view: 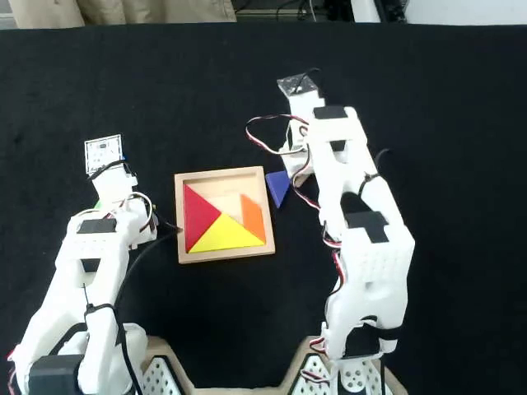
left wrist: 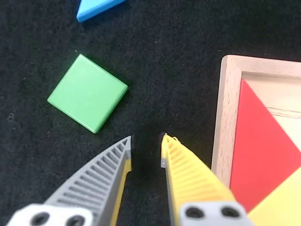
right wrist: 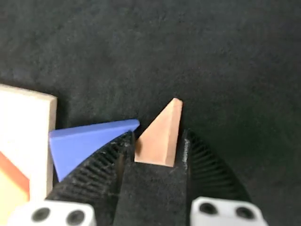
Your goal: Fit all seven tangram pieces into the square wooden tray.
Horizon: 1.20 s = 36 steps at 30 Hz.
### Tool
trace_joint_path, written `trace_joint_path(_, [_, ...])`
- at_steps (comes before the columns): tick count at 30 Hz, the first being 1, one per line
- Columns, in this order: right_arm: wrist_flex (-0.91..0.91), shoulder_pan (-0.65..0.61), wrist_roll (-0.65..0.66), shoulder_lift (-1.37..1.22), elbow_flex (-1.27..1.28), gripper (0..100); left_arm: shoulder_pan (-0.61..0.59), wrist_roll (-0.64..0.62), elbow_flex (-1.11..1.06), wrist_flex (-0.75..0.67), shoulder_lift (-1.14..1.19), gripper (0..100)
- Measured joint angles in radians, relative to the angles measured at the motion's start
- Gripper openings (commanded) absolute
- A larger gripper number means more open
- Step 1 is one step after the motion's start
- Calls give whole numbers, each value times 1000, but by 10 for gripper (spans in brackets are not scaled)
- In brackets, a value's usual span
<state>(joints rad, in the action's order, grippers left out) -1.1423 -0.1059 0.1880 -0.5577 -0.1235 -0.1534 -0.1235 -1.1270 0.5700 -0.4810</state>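
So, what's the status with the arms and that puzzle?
Left gripper open, empty, beside tray. Right gripper closing on peach triangle. Green square outside tray; blue triangle crowding right gripper.

Wooden tray [left wrist: 225, 117] shows bare grain, tan triangle [right wrist: 160, 139] is smooth matt, black cloth [right wrist: 211, 47] seemingly fuzzy.

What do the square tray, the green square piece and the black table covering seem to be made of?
The square tray looks like pale, unvarnished wood: faint grain lines, matte rim. The green square piece could be painted wood or plastic; its even colour hides any grain. The black table covering looks like felt-like cloth, matte and fuzzy.
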Motion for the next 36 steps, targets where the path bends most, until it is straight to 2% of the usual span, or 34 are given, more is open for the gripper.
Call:
trace_joint_path(4, [-43, 2, -18, -2, -34, 63, 3, 0, 0, 0, 0, 112])
trace_joint_path(8, [-80, 69, -21, 9, -41, 11, 3, 0, 0, 0, 0, 112])
trace_joint_path(15, [-84, 107, -21, 38, -41, 11, 3, 0, 0, 0, 0, 112])
trace_joint_path(22, [-155, 169, 60, 152, -34, 11, 3, 0, 0, 0, 0, 112])
trace_joint_path(26, [-157, 164, 87, 239, 51, 11, 3, 0, 0, 0, 0, 112])
trace_joint_path(31, [-166, 38, 83, 405, 187, 11, 3, -3, 0, 0, 0, 112])
trace_joint_path(36, [-163, -133, -60, 585, 319, 11, 3, -3, 0, 0, 0, 112])
